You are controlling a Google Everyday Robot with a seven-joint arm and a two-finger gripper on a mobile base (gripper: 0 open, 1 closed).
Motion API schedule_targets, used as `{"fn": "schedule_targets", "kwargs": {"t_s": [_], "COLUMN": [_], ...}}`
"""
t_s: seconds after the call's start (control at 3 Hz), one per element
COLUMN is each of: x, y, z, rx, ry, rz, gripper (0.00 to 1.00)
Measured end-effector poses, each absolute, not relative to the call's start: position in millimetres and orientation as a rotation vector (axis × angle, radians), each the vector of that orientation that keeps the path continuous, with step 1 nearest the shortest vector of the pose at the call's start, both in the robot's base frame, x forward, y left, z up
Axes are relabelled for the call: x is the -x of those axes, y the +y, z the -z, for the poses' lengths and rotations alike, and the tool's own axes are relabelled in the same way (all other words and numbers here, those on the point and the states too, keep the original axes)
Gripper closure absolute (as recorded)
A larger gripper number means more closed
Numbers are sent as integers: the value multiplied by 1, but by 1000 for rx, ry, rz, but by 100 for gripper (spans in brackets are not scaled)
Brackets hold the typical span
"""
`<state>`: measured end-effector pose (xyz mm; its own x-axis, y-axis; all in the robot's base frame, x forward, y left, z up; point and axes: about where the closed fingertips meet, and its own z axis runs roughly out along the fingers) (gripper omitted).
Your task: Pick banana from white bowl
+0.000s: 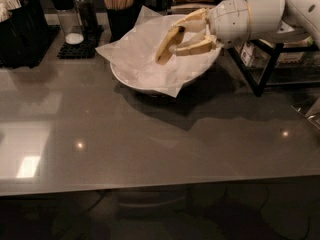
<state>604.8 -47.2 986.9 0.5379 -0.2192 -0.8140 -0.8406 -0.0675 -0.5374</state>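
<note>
The white bowl (131, 80) stands at the back middle of the grey table, lined with crinkled white paper (130, 51) whose corners hang over the rim. My gripper (174, 40) reaches in from the right, over the bowl's right half. Its pale yellow fingers (196, 48) are shut on the banana (166, 48). The banana hangs tilted, dark tip up by the fingers and lower end just above the paper.
Behind the bowl stand a dark cup of wooden sticks (118, 4), a shaker (67, 16) on a black mat, and black holders (20, 29) at far left. A black wire rack (272, 59) with packets stands to the right. The table's front edge (150, 186) runs near me.
</note>
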Motion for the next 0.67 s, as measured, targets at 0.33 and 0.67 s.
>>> {"fn": "schedule_targets", "kwargs": {"t_s": [0.33,0.67], "x": [-602,-602], "y": [-55,-55], "z": [-991,-991], "rx": [1556,1556], "ry": [904,904], "rz": [-665,-665], "gripper": [100,100]}}
